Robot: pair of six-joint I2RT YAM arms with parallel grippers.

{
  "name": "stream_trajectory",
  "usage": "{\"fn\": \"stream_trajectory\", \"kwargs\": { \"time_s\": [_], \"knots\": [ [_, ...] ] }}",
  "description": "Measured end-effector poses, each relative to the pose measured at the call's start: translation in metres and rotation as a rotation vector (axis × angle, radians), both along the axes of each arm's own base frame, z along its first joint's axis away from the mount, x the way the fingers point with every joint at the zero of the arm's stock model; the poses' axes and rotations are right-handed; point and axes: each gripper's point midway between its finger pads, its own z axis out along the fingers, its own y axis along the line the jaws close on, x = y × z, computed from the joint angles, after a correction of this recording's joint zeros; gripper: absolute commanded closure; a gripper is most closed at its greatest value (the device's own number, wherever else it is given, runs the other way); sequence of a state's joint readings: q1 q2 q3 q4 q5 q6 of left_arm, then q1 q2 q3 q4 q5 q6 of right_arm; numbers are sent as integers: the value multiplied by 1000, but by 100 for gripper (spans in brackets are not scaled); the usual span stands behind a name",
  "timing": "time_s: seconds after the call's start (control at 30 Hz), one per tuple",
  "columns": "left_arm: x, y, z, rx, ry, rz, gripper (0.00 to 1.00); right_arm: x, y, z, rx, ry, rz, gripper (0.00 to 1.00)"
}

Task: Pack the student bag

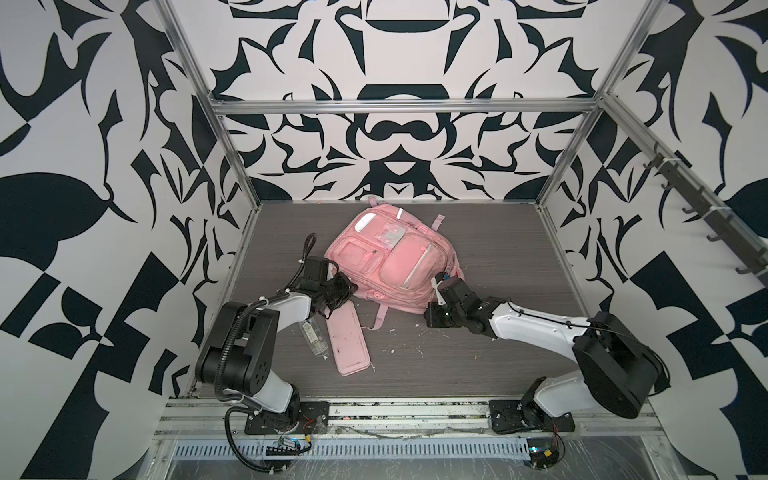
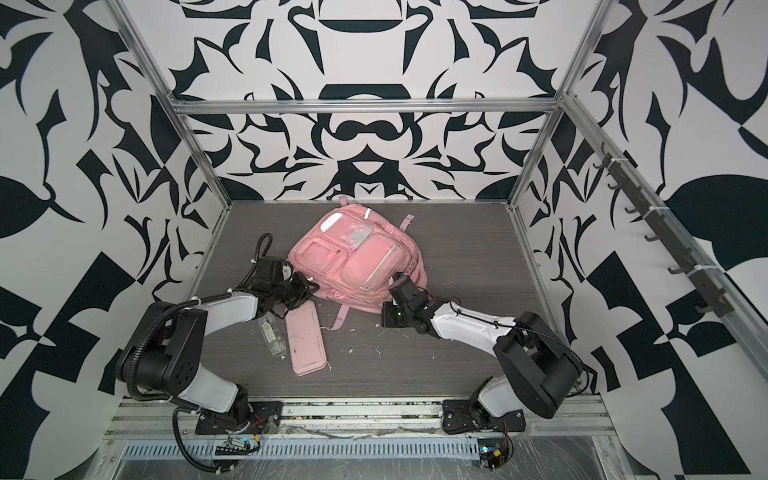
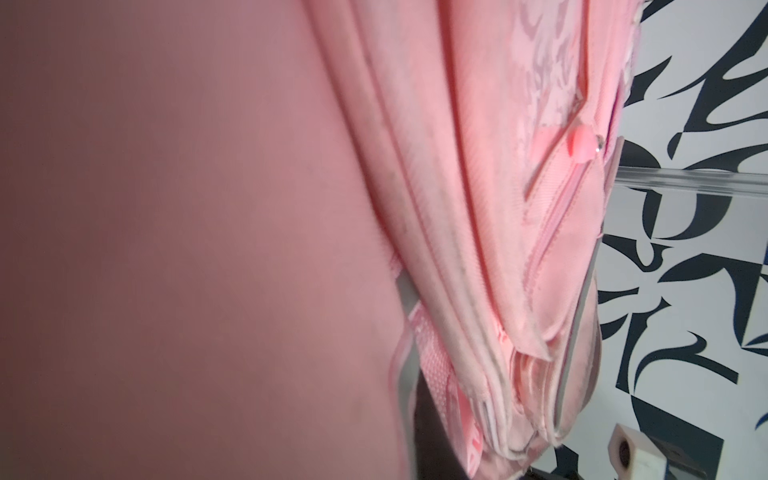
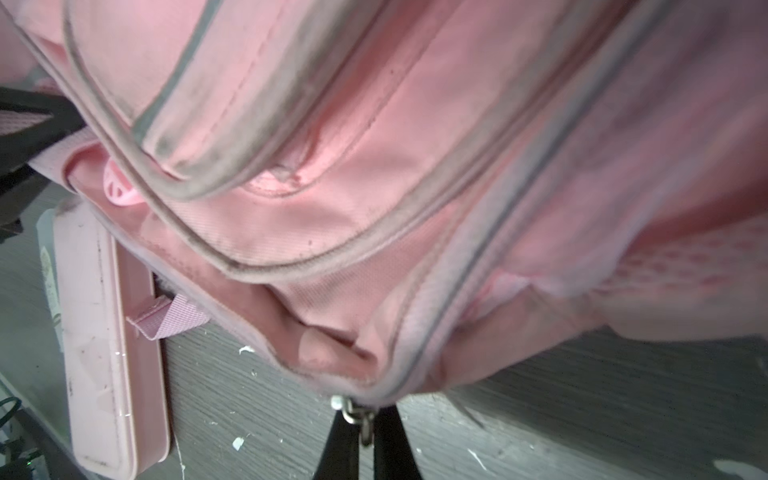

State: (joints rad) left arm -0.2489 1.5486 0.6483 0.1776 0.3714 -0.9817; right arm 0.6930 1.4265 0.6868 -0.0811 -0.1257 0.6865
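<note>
Against student bag (image 1: 390, 257), left jaws hidden by fabric

A robotics lab test cell: silver aluminium-profile frame (image 1: 399, 106), bold black-and-white patterned wall panels (image 1: 83, 124), and white-and-black left robot arm (image 1: 286, 305) and right robot arm (image 1: 536, 328) bolted to a slotted metal rail (image 1: 407, 409) before a grey wood-grain worktop (image 1: 498, 257).

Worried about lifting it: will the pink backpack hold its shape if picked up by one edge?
Probably not: the backpack is soft, creased fabric, so it would likely sag. It looks slack, not stuffed, so it is probably light.
</note>
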Motion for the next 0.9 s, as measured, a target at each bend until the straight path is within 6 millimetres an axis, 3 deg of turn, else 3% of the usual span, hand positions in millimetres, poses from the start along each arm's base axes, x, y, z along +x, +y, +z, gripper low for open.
{"fn": "stream_trajectory", "kwargs": {
  "time_s": [0.3,0.5,0.7,0.9],
  "knots": [
    [0,-1,-5,-4,17,-13,81,-2,0,-2,11,11,7,100],
    [26,-6,6,8,3,-25,74,-6,13,-12,0,28,29,100],
    [58,-14,20,-11,-43,-45,52,-6,39,-13,2,33,69,100],
    [52,-17,20,-27,-54,-93,35,-3,58,-14,9,45,87,100]
  ]
}}
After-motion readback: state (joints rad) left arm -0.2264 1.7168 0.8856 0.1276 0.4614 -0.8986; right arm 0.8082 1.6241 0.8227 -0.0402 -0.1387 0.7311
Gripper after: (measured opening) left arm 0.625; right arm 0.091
